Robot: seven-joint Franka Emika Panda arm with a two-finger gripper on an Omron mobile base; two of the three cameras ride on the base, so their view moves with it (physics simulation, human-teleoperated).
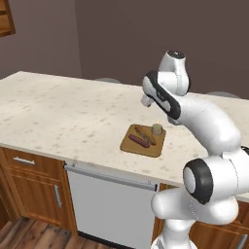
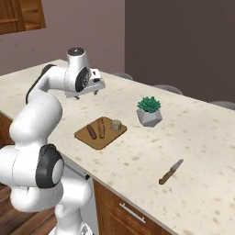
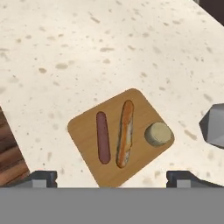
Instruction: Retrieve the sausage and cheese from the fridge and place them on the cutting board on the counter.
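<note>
Gripper (image 2: 87,95) above the cutting board (image 3: 87,131), fingers spread wide and empty. On the board, side by side and parallel along its length: sausage (image 3: 103,137), a baguette (image 3: 125,133), then the cheese (image 3: 158,133) at the far corner. A potted succulent (image 2: 149,110) stands right of the board; a knife (image 2: 170,172) lies further right. Speckled beige counter (image 1: 58,112) over wooden cabinets (image 1: 29,182).

In the hand view, the grey planter (image 3: 214,126) beside the cutting board (image 3: 87,131) is cut off by the right edge, and the board's near corner slips under the bottom band. In the left base view, the arm hides the table (image 1: 58,112) to the right of the board.
</note>
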